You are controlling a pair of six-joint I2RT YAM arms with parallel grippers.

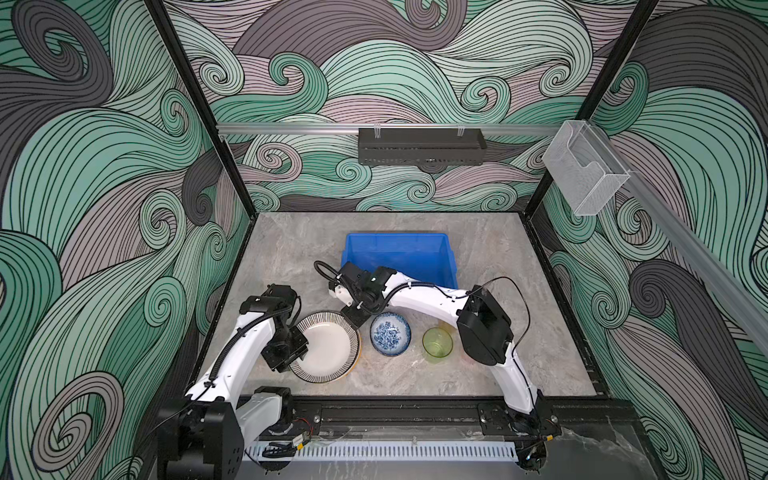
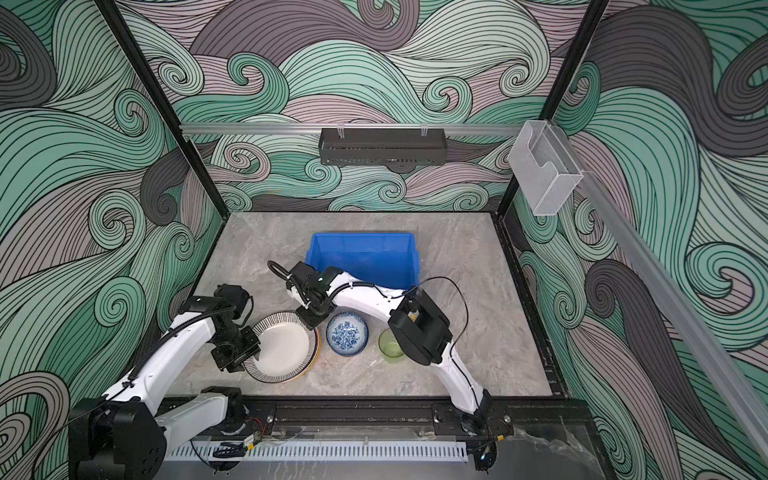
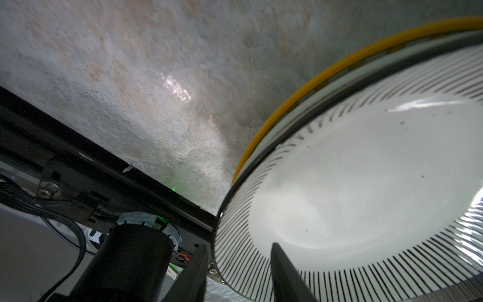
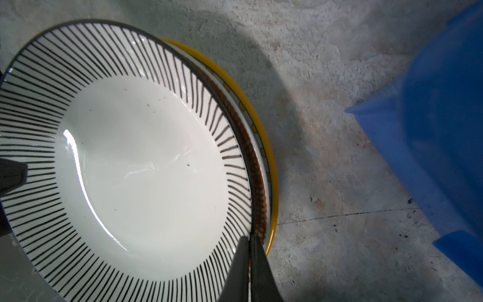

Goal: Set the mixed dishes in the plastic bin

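Observation:
A striped-rim plate (image 1: 332, 345) (image 2: 286, 345) tops a stack near the table's front left; beneath it show a brown-patterned rim (image 4: 257, 183) and a yellow-rimmed plate (image 4: 271, 167) (image 3: 300, 86). My right gripper (image 1: 356, 322) (image 4: 251, 239) is shut on the striped plate's far right rim. My left gripper (image 1: 300, 353) (image 3: 238, 245) stands open astride its left rim, one finger outside, one over the stripes. A blue-floral bowl (image 1: 390, 333) and a green cup (image 1: 437, 343) stand to the right. The blue plastic bin (image 1: 399, 253) (image 4: 431, 130) sits behind them.
A long black perforated tray (image 1: 422, 145) hangs on the back wall and a clear holder (image 1: 584, 166) on the right wall. The black front rail (image 1: 395, 409) (image 3: 104, 170) runs just in front of the plates. My right forearm passes over the bin's near edge.

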